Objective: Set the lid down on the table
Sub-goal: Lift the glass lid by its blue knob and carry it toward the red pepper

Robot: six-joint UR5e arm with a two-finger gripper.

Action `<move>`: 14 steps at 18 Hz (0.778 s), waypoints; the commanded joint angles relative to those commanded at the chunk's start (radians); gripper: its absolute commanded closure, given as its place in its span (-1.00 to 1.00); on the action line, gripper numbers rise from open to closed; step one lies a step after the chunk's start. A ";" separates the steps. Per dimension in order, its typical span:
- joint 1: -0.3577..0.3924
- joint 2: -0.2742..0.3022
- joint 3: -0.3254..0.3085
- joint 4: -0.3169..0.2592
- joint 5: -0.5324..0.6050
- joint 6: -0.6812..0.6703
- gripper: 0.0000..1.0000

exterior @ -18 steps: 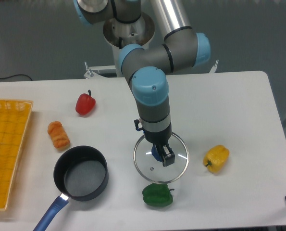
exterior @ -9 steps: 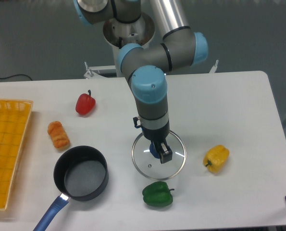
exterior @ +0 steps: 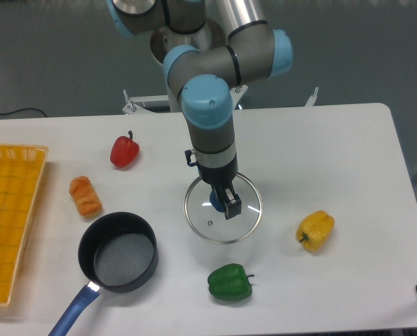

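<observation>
**One lid, held by its knob above the counter**

One clear glass lid (exterior: 223, 210) hangs under the tool (exterior: 224, 203), whose two fingers are closed on the blue centre knob (a good part of the blue shows beside one finger). The thin metal rim rings the tool on all sides, and the small vent hole sits on the glass towards me. The rim hangs well clear of the white counter (exterior: 334, 154); the glass looks close to level.

To do this step well, I would judge the arm should come straight down with the lid kept flat, so the whole rim meets the surface at once rather than one edge clacking first. Glass on a smooth hard top can skate, so the fingers ought to part only once the lid has settled, then lift clear vertically.

Beyond the lid's near edge lies a glossy, lumpy green pepper (exterior: 230, 283); a waxy yellow pepper (exterior: 315, 229) sits off to one side, and the matte black saucepan (exterior: 118, 252) to the other, all apart from the rim.
</observation>
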State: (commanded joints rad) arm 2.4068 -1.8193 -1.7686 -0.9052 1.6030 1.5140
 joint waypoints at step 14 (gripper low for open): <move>-0.008 0.017 -0.077 0.074 0.003 -0.003 -0.19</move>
State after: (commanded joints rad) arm 2.3991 -1.8025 -1.8453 -0.8314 1.6061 1.5110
